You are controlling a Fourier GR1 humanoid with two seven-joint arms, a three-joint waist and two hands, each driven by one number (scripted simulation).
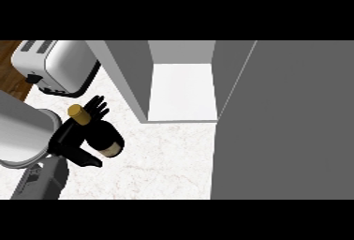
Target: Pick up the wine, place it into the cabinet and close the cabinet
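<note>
One grey forearm [43,180] comes in from the lower left corner of the frame and slants up to the right. Its black hand [81,136] sits in the left middle of the frame, thumb low, fingers [97,106] raised toward the upper right, open beside a dark bottle. By its side of the frame it is the left hand.

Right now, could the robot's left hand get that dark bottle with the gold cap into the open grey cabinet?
Probably yes. The left hand is open beside the dark wine bottle with the gold cap, the grey cabinet shows its white shelf with the door swung aside, and bare counter lies between.
</note>
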